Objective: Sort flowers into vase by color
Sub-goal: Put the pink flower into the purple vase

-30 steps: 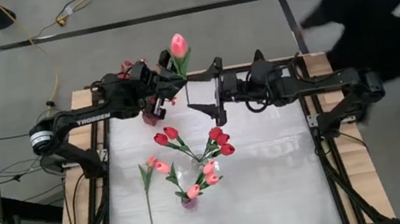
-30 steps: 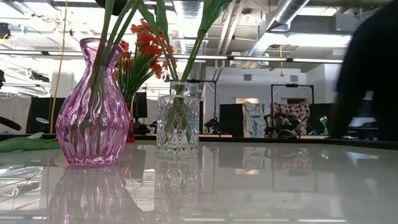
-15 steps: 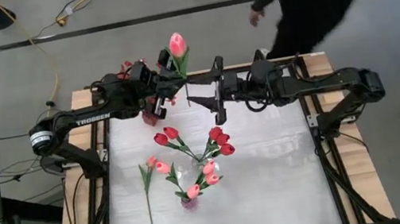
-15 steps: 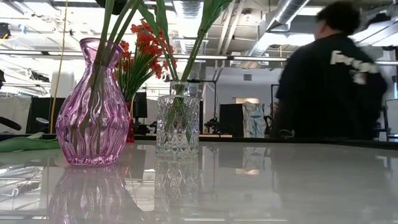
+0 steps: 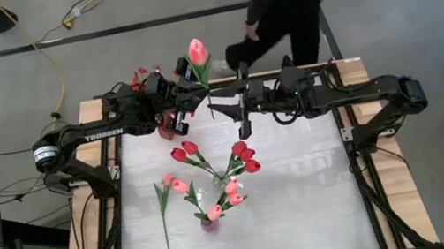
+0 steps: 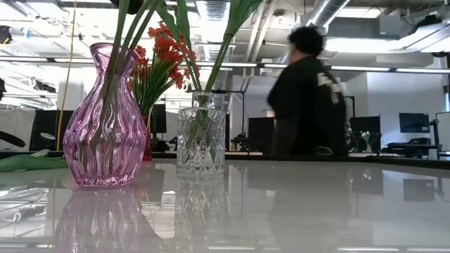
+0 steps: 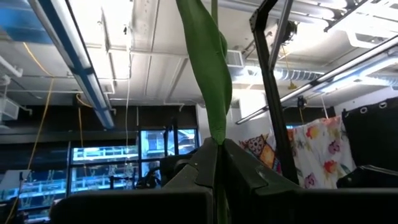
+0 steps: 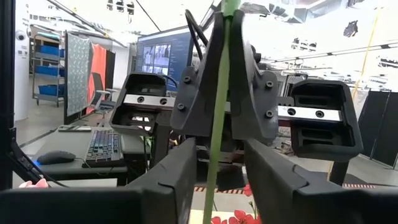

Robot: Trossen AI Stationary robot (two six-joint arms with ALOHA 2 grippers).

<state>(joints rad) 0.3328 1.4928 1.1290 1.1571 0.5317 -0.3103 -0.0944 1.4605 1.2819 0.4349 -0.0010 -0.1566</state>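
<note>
Pink tulip held up between the two arms at the bench's far edge.

The left gripper (image 5: 190,86) has its fingers clamped on the pink tulip (image 5: 197,51) by its stem (image 8: 217,124). The right gripper (image 5: 221,107) faces it, fingers narrowed around the stem; contact unclear. Clear vase (image 6: 201,140) and pink vase (image 6: 105,119) stand mid-bench.

Both arms reach in from opposite sides along the far edge of the desk, wrists level, tips facing each other near the middle; left tool (image 5: 192,96) raised above the desk, fingers (image 7: 244,177) pressed tight together on a thin green stem (image 7: 214,93) that stands upright out of them; right tool (image 5: 222,110) just beside it, its fingers (image 8: 272,174) set either side of the same stem, a gap showing on both sides.
</note>
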